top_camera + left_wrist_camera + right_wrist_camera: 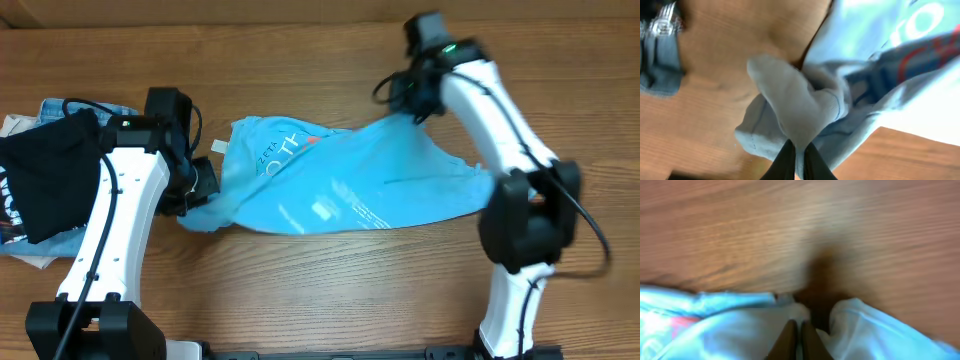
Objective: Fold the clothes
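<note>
Across the wooden bench (pixel 320 290), mid-frame, stretches the light sky-blue cotton T-shirt (pixel 350 185). The white left arm (pixel 115 200) rises from lower left and the right arm (pixel 500 120) bends upper right. The left pincer (pixel 202 188) and right pincer (pixel 415 102) each pinch a shirt edge.

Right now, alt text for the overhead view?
A sky-blue T-shirt is spread across a wooden table, pinched at one end by the left tool and at the other by the right tool. A black garment sits piled at the picture's left edge.
</note>
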Robot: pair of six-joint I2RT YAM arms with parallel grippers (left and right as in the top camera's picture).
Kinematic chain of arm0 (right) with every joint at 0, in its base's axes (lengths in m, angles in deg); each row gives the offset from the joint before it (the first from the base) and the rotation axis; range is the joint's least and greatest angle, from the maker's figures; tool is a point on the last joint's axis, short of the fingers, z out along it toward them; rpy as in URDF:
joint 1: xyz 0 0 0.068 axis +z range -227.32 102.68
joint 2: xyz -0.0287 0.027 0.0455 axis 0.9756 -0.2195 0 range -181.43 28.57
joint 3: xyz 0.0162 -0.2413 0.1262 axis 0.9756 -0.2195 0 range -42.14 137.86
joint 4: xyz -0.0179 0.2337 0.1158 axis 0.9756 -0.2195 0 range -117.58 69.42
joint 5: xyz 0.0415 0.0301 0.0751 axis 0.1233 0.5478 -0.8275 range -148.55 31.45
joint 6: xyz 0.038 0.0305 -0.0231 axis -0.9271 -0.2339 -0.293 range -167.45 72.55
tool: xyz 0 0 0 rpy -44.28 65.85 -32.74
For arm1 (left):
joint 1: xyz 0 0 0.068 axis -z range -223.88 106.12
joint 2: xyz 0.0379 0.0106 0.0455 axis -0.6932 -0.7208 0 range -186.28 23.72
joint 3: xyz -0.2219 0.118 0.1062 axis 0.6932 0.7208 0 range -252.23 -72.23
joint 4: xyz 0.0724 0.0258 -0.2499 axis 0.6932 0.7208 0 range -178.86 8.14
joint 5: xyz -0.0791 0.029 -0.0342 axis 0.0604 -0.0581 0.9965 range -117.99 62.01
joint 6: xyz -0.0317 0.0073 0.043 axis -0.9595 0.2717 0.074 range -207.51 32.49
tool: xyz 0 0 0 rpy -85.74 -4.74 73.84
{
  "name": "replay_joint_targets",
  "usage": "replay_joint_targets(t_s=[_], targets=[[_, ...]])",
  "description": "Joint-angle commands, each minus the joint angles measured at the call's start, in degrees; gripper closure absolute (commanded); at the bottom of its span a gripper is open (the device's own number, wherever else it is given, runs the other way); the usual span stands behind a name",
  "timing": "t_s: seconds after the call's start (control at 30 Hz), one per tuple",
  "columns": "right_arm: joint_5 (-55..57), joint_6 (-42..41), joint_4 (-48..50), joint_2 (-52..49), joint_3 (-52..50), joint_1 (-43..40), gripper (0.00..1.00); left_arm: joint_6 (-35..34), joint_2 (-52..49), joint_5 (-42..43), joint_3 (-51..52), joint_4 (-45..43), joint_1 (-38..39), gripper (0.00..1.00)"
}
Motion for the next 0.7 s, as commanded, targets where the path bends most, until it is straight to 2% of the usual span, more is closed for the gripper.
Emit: replay_joint_targets(t_s=[0.0, 0.13, 0.23, 0.67], targets=[[3.8, 0.5, -7.4, 7.6, 3.8, -1.1, 0.96, -1.0, -0.2, 2.0, 0.1, -2.4, 0.4, 0.92], [5.1, 0.5, -23.5, 8.0, 3.0, -1.5, 0.96, -1.0, -0.2, 2.3, 0.1, -3.3, 0.4, 0.92], [5.5, 0.5, -29.5, 7.9, -0.5, -1.5, 0.96, -0.9, -0.2, 2.3, 0.1, -3.1, 0.4, 0.91], [11.5, -7.8, -27.0, 7.9, -26.0, -5.0, 0.93, 0.8, -0.2, 1.6, 0.1, -2.5, 0.4, 0.90]])
